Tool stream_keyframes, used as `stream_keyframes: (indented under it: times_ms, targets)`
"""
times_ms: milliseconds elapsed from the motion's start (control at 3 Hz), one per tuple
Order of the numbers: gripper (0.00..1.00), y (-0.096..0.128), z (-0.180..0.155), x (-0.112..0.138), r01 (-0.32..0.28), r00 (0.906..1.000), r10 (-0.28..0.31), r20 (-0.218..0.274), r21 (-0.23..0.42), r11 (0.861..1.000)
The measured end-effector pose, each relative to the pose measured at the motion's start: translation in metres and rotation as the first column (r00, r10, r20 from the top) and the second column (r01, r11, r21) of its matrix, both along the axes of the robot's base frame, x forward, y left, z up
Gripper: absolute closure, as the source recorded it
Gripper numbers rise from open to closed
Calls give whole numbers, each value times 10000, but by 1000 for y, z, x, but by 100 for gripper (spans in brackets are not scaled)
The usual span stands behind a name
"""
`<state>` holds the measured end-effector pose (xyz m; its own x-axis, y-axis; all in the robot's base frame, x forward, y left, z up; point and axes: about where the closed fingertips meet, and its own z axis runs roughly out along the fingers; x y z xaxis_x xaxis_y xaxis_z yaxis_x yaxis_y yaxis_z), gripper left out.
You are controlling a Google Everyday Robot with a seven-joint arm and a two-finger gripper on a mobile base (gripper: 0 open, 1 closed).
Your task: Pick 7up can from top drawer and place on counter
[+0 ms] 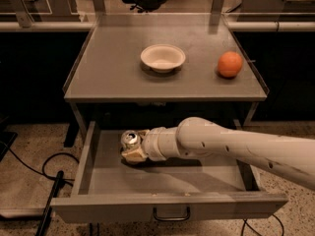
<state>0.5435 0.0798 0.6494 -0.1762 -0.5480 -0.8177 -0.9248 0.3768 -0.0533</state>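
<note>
Camera view looks down on the cabinet from the front, and you see the gripper (pixel 134 144) inside the open top drawer (pixel 162 181), toward its 9 o'clock end. It reaches in from 3 o'clock on a thick white arm (pixel 236 149) that crosses above the drawer's right half.

The jaws are drawn in narrowly around the 7up can (pixel 130 138), with only the can's width between them. One of the tan fingers (pixel 132 155) presses against the can's 6 o'clock side, and the other shows at its 1 o'clock side, touching it. The can is roughly upright, its silver top with the pull tab facing up at you. You cannot tell whether its base rests on the drawer floor or sits just off it.

The drawer is pulled well out, and its dark loop handle (pixel 171 214) sits centred on the front panel at 6 o'clock.

Above the drawer, the counter (pixel 108 77) carries a white bowl (pixel 163 58) near its middle. An orange (pixel 230 64) lies at the bowl's 3 o'clock, well apart from it and close to the counter's right rim.

On the speckled floor, at 8 o'clock from the drawer, black cables (pixel 49 168) loop beside the cabinet.
</note>
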Motion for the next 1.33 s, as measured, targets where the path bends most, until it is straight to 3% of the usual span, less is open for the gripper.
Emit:
stream_keyframes:
  times_ms: [333,1000,1333]
  targets:
    - [100,1,17,-9,69,9998,-66,-185,161,9998]
    - [100,-1,92,-16,8,9995,4,-327,365,9993]
    - [100,-1,92,-16,9,9995,3,-326,364,9993]
